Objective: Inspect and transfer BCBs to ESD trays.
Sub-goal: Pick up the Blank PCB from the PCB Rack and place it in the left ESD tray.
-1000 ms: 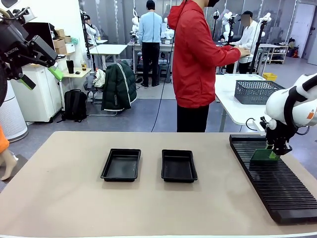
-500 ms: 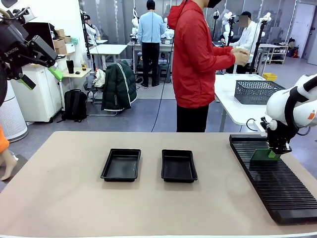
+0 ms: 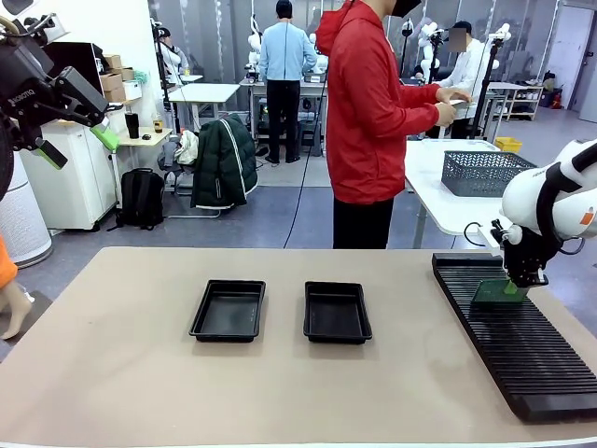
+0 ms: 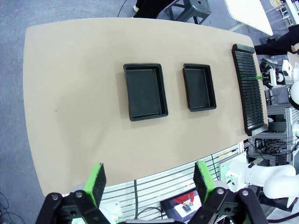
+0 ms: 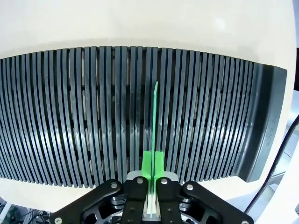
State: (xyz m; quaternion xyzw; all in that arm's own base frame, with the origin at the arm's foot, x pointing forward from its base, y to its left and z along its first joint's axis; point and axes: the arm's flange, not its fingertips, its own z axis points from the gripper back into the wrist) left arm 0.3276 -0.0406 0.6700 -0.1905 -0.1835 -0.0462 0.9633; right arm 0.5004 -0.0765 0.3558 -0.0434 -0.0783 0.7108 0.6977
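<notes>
Nearby, rack ribs (image 5: 70, 116) flank the BCB (image 5: 154, 116) pinched by the right pincer (image 5: 153, 163).

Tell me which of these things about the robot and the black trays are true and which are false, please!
1. Both ESD trays are empty. True.
2. The right end effector is shut on a thin green BCB that stands on edge in the black rack. True.
3. The left end effector is holding a BCB. False: it is open, holds nothing and hangs high above the table.
4. The rack lies between the two trays. False: it lies at the table's right side, to the right of both trays.
5. A person in a red jacket stands at the far side of the table. True.
</notes>
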